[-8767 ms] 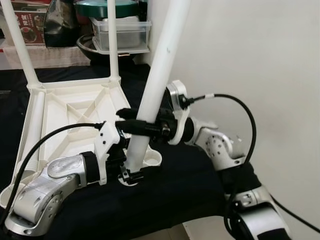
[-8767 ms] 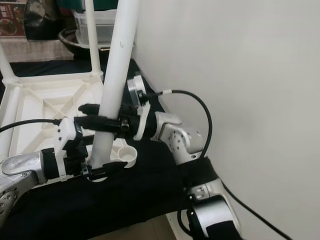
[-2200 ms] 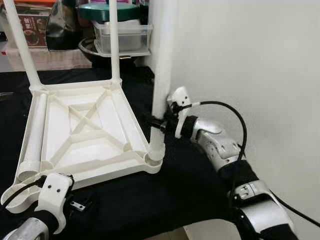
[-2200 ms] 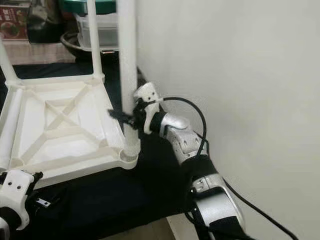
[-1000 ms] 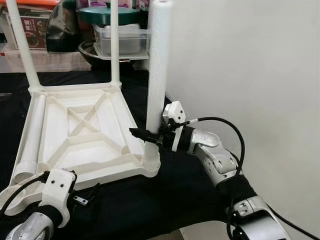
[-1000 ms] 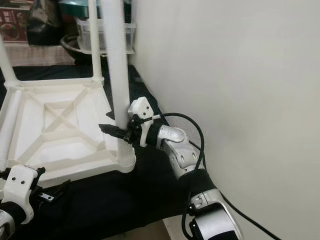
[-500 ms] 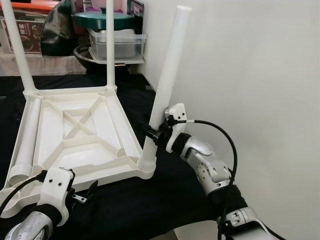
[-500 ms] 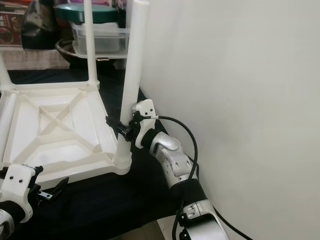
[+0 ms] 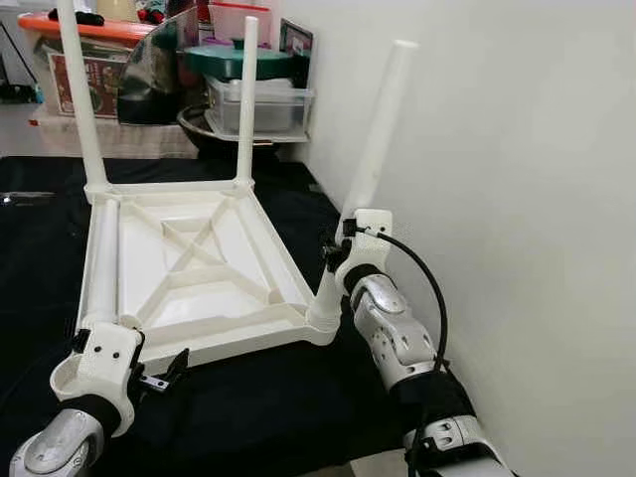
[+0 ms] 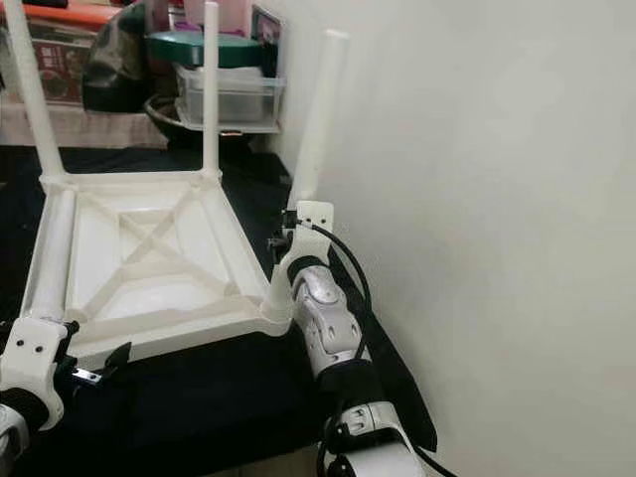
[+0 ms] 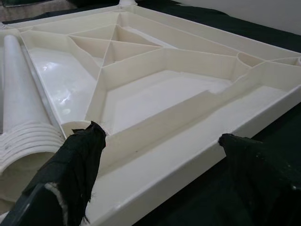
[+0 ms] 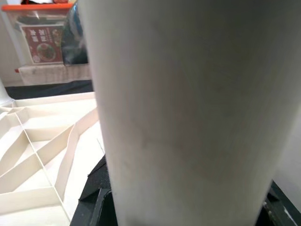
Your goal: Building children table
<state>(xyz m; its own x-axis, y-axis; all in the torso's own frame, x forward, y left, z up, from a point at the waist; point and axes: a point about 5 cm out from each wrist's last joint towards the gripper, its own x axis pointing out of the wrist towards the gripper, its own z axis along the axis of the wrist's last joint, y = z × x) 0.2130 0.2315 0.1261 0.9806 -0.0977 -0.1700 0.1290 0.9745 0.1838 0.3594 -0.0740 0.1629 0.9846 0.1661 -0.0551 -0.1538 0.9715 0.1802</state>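
Right gripper (image 9: 334, 253) clamped on the tilted table leg (image 9: 370, 169), low down beside the wall.

Left gripper (image 9: 159, 377) spread open just off the near edge of the upturned tabletop (image 9: 189, 263), on the black cloth (image 9: 258, 417); two legs upright at the far corners, another lying along the left edge.

Wall (image 9: 517, 199) tight beside leaning leg (image 9: 370, 169)

One upturned tabletop (image 9: 189, 260). Four white legs: three standing in corner sockets (image 9: 78, 89) (image 9: 245, 94) (image 9: 370, 169), one lying flat along the tabletop's edge (image 9: 103, 260). Two end effectors (image 9: 164, 376) (image 9: 335, 250).
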